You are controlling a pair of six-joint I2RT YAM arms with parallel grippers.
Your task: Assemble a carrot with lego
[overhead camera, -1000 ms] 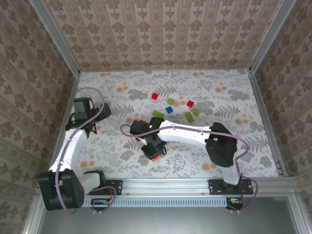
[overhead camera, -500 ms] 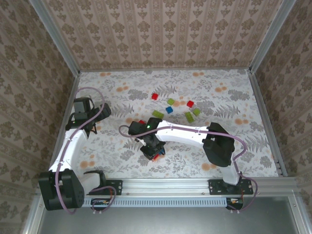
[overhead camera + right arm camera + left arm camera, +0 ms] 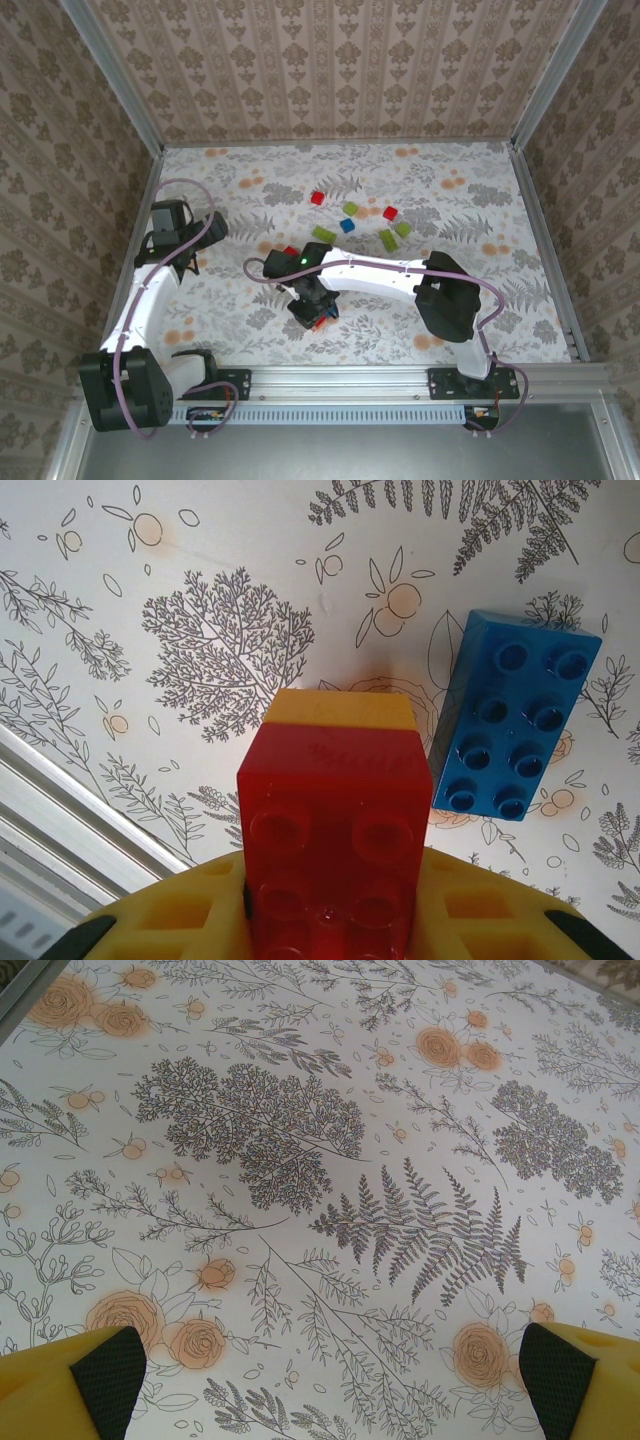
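Top view, right claw: the right claw (image 3: 312,312) is seen low over the near middle of the surface (image 3: 450,190), with something red between its fingers.
Top view, loose lego: most of the other lego (image 3: 350,208) bricks, red, green and blue, are scattered farther back on the surface, but a red one lies close by the right claw and a blue one right beside its fingers.
Top view, left claw: the left claw (image 3: 178,238) is held near the left wall, away from every brick.
Left wrist view: the left claw (image 3: 325,1365) is spread wide over bare floral surface, and nothing is held.
Right wrist view, grip: a red brick (image 3: 335,830) is pinched by the right claw (image 3: 330,920), studs toward the camera. A yellow brick (image 3: 345,708) lies flush beneath it; whether the two are clicked together cannot be told.
Right wrist view, neighbour: a blue brick (image 3: 510,730) lies studs up on the surface, just beside the held pair.
Handling: the bricks are judged light, stiff and sturdy, with smooth walls that may slip or twist under a shallow pinch.
Where to hold: the two flat side walls are best taken squarely, with studs and underside left free for pressing.
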